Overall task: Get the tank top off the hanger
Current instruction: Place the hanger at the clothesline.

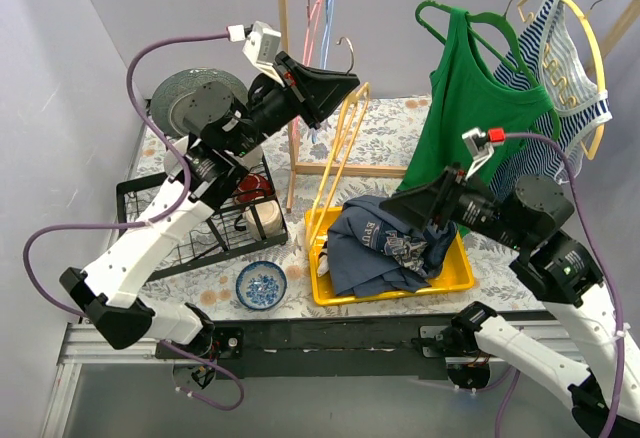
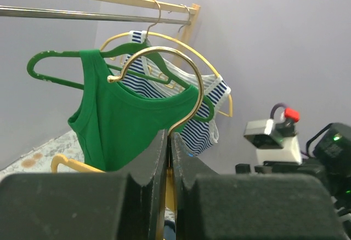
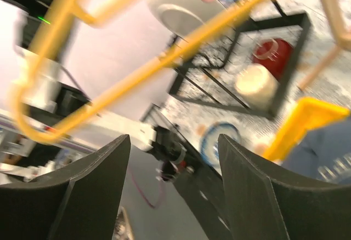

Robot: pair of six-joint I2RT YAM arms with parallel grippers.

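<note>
At five o'clock from yellow hanger (image 1: 343,156), soft, light tank top (image 1: 385,243): pinch a strap; left fingers (image 2: 143,188) clamped on that hanger, right fingers (image 3: 82,196) spread, empty.

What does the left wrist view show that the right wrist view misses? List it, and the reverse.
Only the left wrist: the green tank top, the striped top and the clothes rail. Only the right wrist: the wire basket with its red mug, the blue bowl and the yellow bin. Both: the yellow hanger, its hook in the left view, its frame in the right.
</note>
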